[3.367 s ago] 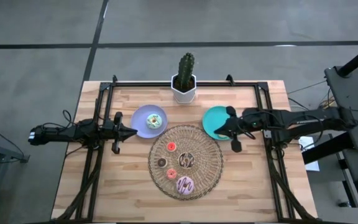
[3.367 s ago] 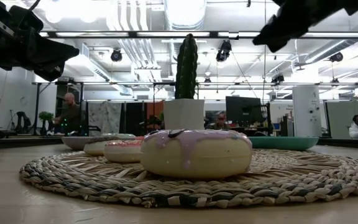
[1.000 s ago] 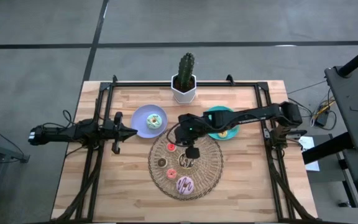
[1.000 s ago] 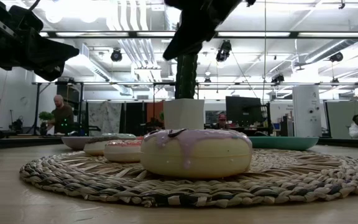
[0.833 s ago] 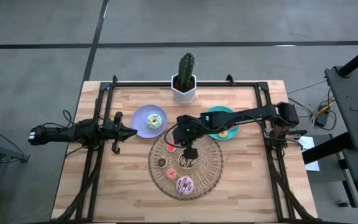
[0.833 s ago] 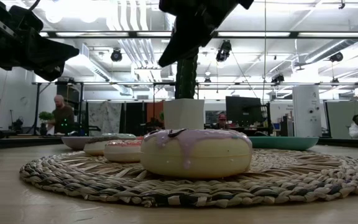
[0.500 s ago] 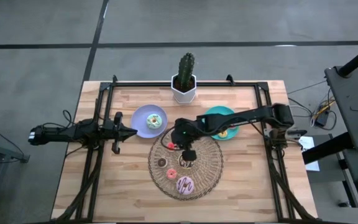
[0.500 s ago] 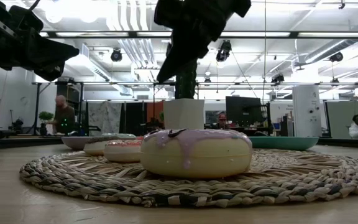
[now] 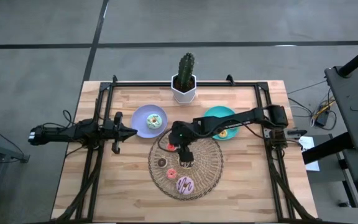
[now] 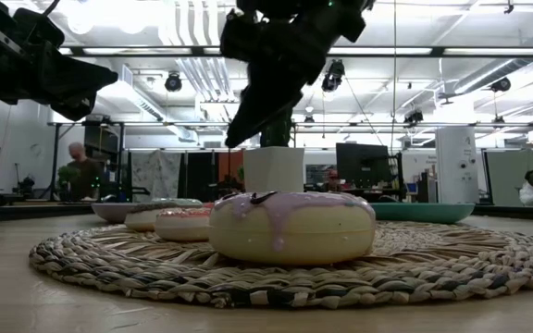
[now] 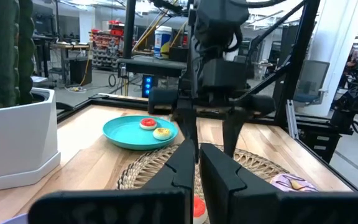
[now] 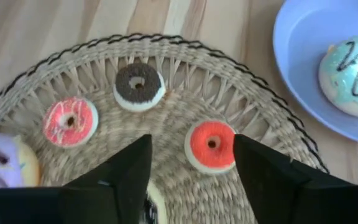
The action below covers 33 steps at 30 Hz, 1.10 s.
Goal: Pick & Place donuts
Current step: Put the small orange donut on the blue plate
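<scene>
R gripper point(image 12: 191, 165) hangs over the wicker mat point(image 12: 104, 68), jaws spread wide, nothing held; red donut point(image 12: 211, 145) sits on the mat right between the two fingers point(image 12: 120, 177), prob. the next pick since the jaws straddle it; dark brown donut point(image 12: 138, 86) and pink-red iced donut point(image 12: 71, 121) lie just beyond the jaws, apart from each other; a lilac-iced donut point(image 12: 2, 163) shows off to one side of the jaws, partly cut off; a brown-white one may sit under the gripper, can't tell, it's covered.

White-green donut point(image 12: 355, 76) is off the mat, on the lavender plate point(image 12: 303, 56) further out past the jaws, so looks already placed; teal plate point(image 11: 120, 134) behind the R arm holds a small red donut point(image 11: 148, 123) and a yellow one point(image 11: 161, 132), likewise done.

Height above the mat is hard to judge; low view suggests the gripper is well clear of it.

L gripper point(image 9: 118, 132) parked at the table's left edge, jaws closed, empty, a short way from the mat; waiting.
</scene>
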Each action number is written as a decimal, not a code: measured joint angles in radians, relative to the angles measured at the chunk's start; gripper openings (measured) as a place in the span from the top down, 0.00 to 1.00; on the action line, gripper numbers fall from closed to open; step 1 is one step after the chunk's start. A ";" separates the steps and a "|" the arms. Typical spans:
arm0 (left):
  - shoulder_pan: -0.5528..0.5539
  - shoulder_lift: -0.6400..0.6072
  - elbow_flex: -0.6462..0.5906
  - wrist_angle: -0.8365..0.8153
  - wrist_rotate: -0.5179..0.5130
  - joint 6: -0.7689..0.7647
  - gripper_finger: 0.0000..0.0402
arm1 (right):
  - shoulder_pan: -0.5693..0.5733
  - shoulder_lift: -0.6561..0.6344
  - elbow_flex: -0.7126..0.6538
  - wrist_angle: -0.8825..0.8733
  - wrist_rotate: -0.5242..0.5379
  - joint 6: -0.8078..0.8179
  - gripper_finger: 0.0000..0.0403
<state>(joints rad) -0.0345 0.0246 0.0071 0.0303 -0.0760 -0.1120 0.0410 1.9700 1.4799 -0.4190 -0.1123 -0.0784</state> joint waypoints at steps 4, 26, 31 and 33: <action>0.000 0.003 0.000 0.001 0.000 0.000 1.00 | 0.000 0.036 0.000 0.035 0.000 0.002 0.38; 0.000 0.006 0.000 0.000 0.000 0.000 1.00 | -0.029 0.114 -0.011 0.089 0.005 -0.006 0.13; 0.000 0.006 0.000 0.000 0.000 0.000 1.00 | -0.035 0.132 -0.013 0.091 0.004 -0.023 0.12; 0.000 0.006 0.000 0.000 0.000 0.000 1.00 | -0.037 0.142 -0.013 0.092 0.001 -0.023 0.12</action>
<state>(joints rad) -0.0345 0.0303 0.0071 0.0303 -0.0757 -0.1120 0.0043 2.1122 1.4672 -0.3267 -0.1109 -0.1013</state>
